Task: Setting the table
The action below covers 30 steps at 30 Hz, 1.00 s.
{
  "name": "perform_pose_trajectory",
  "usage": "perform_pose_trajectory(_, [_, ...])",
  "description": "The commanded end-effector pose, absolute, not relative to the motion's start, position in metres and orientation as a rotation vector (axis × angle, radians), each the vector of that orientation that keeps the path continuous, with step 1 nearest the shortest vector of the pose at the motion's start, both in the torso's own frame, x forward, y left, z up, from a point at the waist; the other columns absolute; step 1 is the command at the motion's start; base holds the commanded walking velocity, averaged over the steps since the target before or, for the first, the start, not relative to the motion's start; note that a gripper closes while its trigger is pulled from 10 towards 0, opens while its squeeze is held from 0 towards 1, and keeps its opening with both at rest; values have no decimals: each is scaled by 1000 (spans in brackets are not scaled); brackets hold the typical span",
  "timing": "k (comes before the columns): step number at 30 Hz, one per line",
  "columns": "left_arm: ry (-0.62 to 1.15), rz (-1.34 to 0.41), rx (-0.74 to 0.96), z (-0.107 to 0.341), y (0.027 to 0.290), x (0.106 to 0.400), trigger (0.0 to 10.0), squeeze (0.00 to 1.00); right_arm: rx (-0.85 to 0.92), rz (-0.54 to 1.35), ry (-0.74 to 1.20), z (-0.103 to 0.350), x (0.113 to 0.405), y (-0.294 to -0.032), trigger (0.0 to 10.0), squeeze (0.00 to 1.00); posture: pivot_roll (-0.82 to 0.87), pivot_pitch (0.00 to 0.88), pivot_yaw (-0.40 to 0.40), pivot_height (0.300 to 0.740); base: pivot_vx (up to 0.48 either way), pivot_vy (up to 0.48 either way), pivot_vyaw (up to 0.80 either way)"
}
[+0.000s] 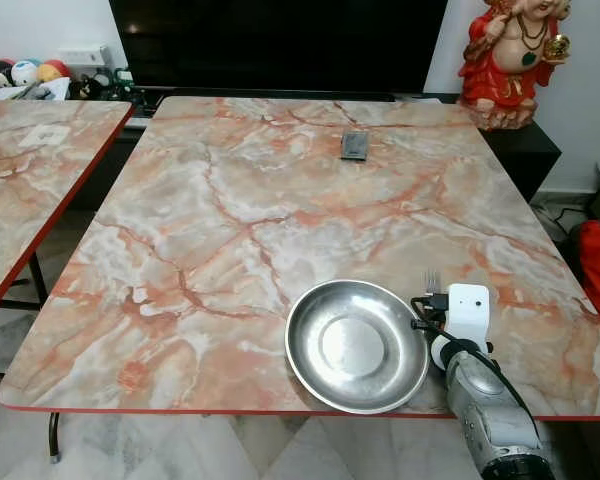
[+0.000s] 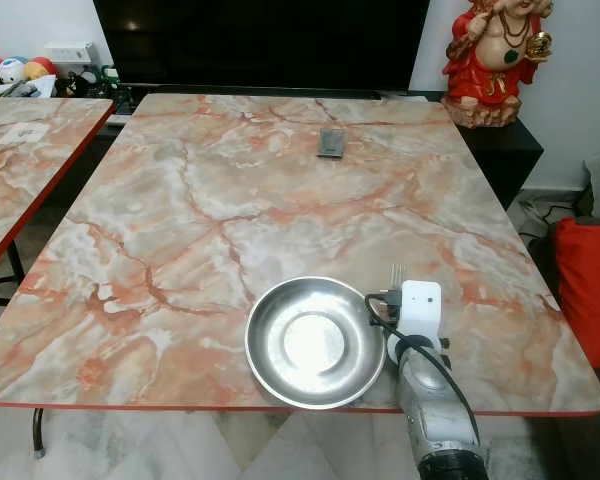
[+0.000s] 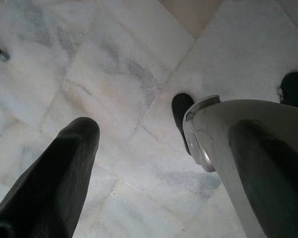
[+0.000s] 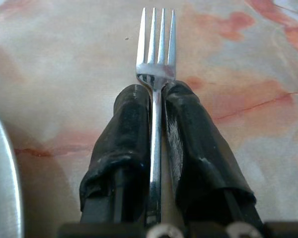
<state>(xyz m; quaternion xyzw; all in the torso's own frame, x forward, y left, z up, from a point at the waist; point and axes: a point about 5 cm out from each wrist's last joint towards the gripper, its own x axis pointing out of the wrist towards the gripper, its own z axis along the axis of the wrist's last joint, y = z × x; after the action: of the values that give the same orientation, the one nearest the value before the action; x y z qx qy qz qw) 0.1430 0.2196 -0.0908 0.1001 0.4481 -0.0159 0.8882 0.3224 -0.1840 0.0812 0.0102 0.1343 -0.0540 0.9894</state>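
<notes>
Two hands to follow here, going left to right. Left hand (image 3: pixel 154 163) hangs idle over the marble floor (image 3: pixel 114 74), its black fingers spread apart, nothing between them. On the marble-patterned bench (image 1: pixel 230 220), a steel plate (image 1: pixel 356 346) sits at the near edge, right of centre. Just right of it, the right hand (image 4: pixel 156 106) is clamped on a fork (image 4: pixel 156 49), handle pinched between both fingers, tines pointing to the far side, low over the benchtop. Placement looks like the step in hand: best to keep the fork parallel to the plate's right side, lower it flat, then let go without nudging the plate. Far off lies a small dark object (image 1: pixel 353 146), well clear.
</notes>
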Motion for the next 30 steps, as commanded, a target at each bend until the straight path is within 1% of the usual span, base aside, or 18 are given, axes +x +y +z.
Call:
perform_pose_trajectory(1, [971, -46, 217, -95, 221, 132, 10000, 0, 39, -118, 256, 82, 322, -185, 10000, 0, -2, 119, -25, 740, 0, 0, 0])
perform_pose_trajectory(3, [970, -46, 217, -95, 221, 133, 10000, 0, 68, -121, 177, 94, 325, -186, 10000, 0, -3, 117, -25, 740, 0, 0, 0])
perform_pose_trajectory(13, [962, -50, 213, -95, 217, 135, 10000, 0, 80, -148, 84, 106, 327, -188, 10000, 0, -4, 116, -24, 740, 0, 0, 0])
perform_pose_trajectory(18, [947, -51, 211, -94, 213, 139, 10000, 0, 101, -158, -11, 119, 329, -190, 10000, 0, -4, 114, -17, 740, 0, 0, 0])
perform_pose_trajectory(22, [935, -53, 213, -92, 214, 143, 10000, 0, 92, -140, -43, 124, 329, -188, 10000, 0, -6, 113, -12, 740, 0, 0, 0])
perform_pose_trajectory(23, [923, -47, 213, -91, 215, 145, 10000, 0, 75, -102, -76, 128, 329, -186, 10000, 0, -5, 111, -11, 740, 0, 0, 0])
perform_pose_trajectory(30, [914, -33, 212, -88, 222, 148, 10000, 0, 46, -29, -135, 138, 329, -180, 10000, 0, 3, 97, -9, 740, 0, 0, 0])
